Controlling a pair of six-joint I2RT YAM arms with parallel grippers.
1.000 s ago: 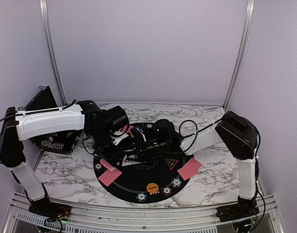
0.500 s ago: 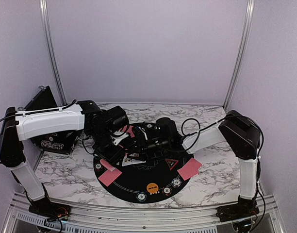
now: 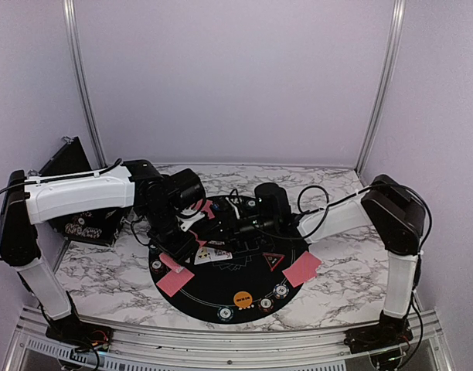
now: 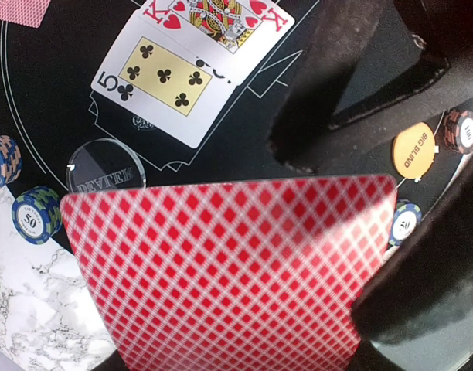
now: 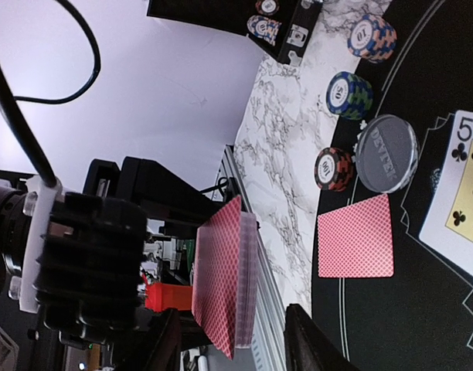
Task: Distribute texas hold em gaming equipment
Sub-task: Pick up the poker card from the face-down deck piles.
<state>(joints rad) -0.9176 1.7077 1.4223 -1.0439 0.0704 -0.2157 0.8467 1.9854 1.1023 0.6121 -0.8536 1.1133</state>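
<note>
Near rim: three striped poker chips point(image 3: 265, 304) lay in a short arc on the round black mat point(image 3: 213, 297). The orange disc point(image 3: 243, 298), lettered BIG BLIND, lay just beside them.
Face-down cards: a red-backed left card point(image 3: 175, 280) lay across the mat's left edge. A right card point(image 3: 301, 268) lay across its right edge, partly on the marble table point(image 3: 329, 301).
Left gripper: the left gripper point(image 3: 177, 249) hung above the left card. Its fingers were pinched on the deck point(image 4: 229, 270), which was held on edge off the surface with its red backs toward the wrist camera.
Left-side stakes: the clear dealer button point(image 4: 105, 171) lay flat on the mat. The side chips point(image 4: 35, 215) stood near it, all of the stacks on the mat along its edge.
Centre: the five of clubs point(image 4: 163, 89) and the king of hearts point(image 4: 217, 15) lay face up, overlapping at one corner. Which was uppermost could not be told.
Marker: the red triangle marker point(image 3: 273, 260) lay flat on the mat, to the right of the face-up pair and apart from it.
Right gripper: the right gripper point(image 5: 233, 313) was over the mat's far half. Its fingers were spread, and nothing was seen gripped between them.
Far side: a far card point(image 4: 20, 9) lay face down beyond the five.
Off the mat: a black case point(image 3: 74, 224) stood at the table's far left, with chips inside.
</note>
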